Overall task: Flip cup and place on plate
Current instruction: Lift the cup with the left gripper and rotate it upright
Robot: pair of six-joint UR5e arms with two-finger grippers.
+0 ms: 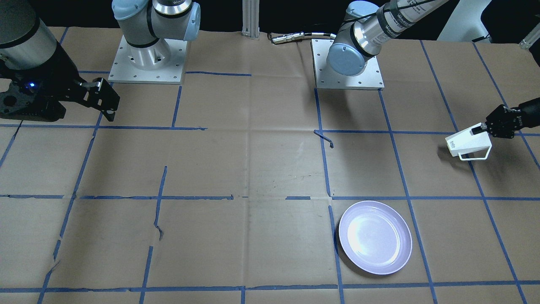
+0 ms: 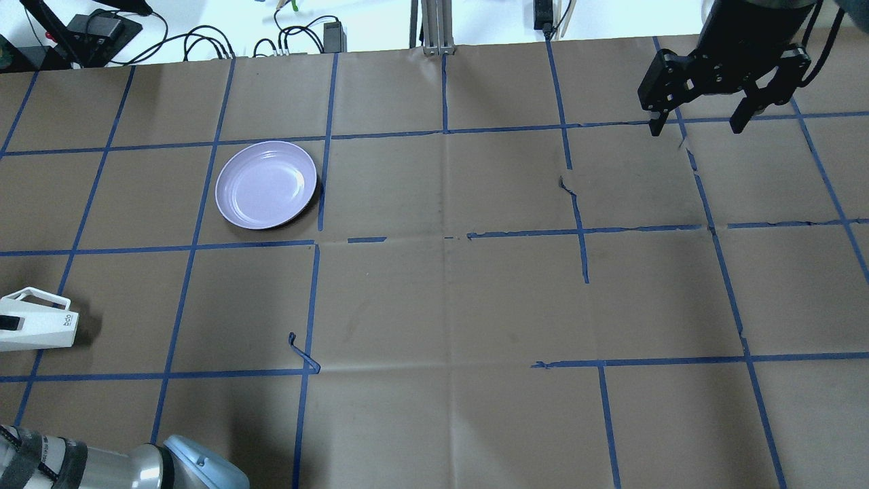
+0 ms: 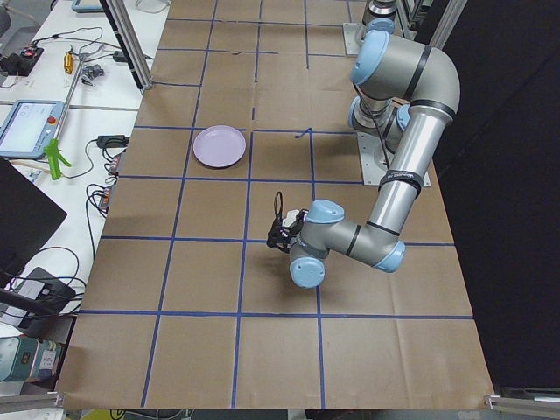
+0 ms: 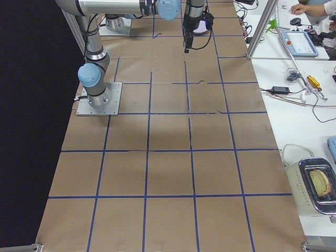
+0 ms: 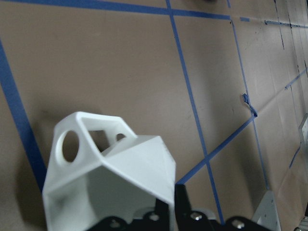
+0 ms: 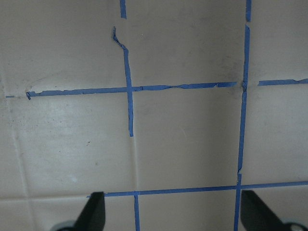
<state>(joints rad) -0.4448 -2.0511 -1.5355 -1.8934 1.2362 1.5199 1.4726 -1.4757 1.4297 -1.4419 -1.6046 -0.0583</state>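
The white faceted cup [image 1: 466, 143] lies on its side in my left gripper [image 1: 479, 130], which is shut on its wall near the rim, low over the table's left end. The handle points toward the plate side. The overhead view shows the cup [image 2: 37, 326] at its left edge. In the left wrist view the cup [image 5: 110, 183] fills the lower left. The pale lavender plate [image 1: 375, 237] sits empty on the table, apart from the cup; it also shows in the overhead view [image 2: 266, 184]. My right gripper [image 2: 696, 128] is open and empty, high over the far right.
The table is brown cardboard with a blue tape grid, with a loose curl of tape [image 1: 325, 137] near the middle. The two arm bases [image 1: 348, 67] stand at the robot's edge. A cable end [image 1: 291, 37] lies between them.
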